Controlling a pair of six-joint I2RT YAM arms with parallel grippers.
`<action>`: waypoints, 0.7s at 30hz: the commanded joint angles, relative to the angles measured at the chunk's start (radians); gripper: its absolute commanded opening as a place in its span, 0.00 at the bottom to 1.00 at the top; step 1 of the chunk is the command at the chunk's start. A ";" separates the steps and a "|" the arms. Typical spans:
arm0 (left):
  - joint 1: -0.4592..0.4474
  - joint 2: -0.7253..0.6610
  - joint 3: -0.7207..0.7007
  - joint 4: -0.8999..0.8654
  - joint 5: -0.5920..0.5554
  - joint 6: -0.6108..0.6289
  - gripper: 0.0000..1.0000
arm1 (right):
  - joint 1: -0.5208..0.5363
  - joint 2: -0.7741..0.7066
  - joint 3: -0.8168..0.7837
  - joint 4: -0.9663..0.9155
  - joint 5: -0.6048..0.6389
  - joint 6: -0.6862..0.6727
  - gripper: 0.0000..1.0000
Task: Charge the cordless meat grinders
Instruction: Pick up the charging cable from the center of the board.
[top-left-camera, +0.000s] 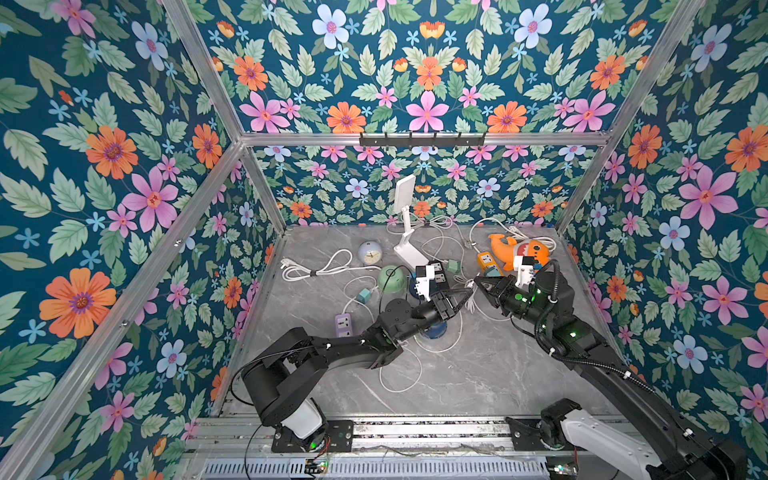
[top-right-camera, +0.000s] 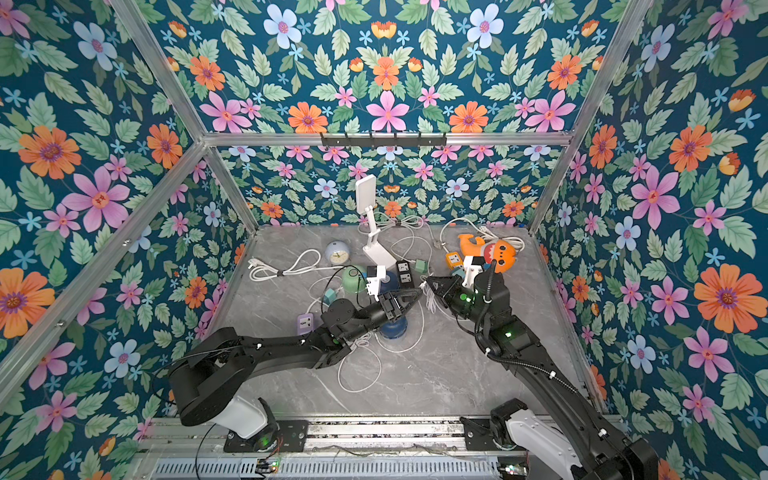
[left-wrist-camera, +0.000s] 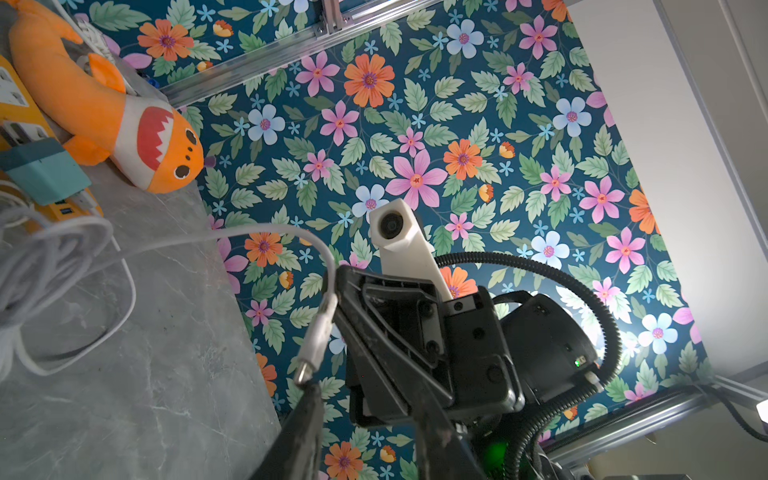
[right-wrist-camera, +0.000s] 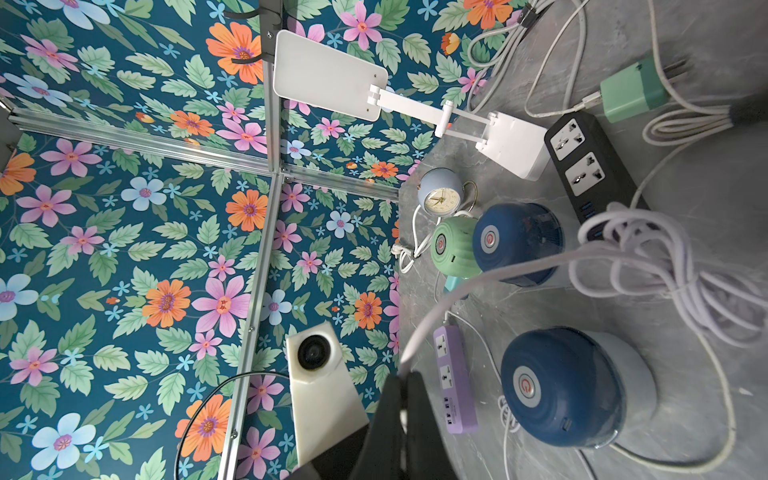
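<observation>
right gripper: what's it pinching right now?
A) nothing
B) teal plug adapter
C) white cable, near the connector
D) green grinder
C: in the left wrist view the right gripper is clamped on the white cable just behind its connector, and the right wrist view shows its jaws shut with the cable running out from between them.

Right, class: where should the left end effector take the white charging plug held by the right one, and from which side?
Pinch the plug's white moulded sleeve from the side, crosswise to its length. It juts beyond the right end effector, metal tip foremost, which should stay bare.
</observation>
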 joint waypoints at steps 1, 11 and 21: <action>0.000 -0.022 -0.028 0.007 0.006 -0.006 0.49 | 0.001 -0.006 0.008 0.031 0.010 -0.012 0.00; 0.001 -0.023 -0.022 0.000 -0.002 0.015 0.46 | 0.000 0.010 -0.003 0.072 -0.017 0.015 0.00; 0.005 0.043 0.038 0.031 0.014 0.008 0.38 | 0.002 -0.013 -0.017 0.069 -0.025 0.024 0.00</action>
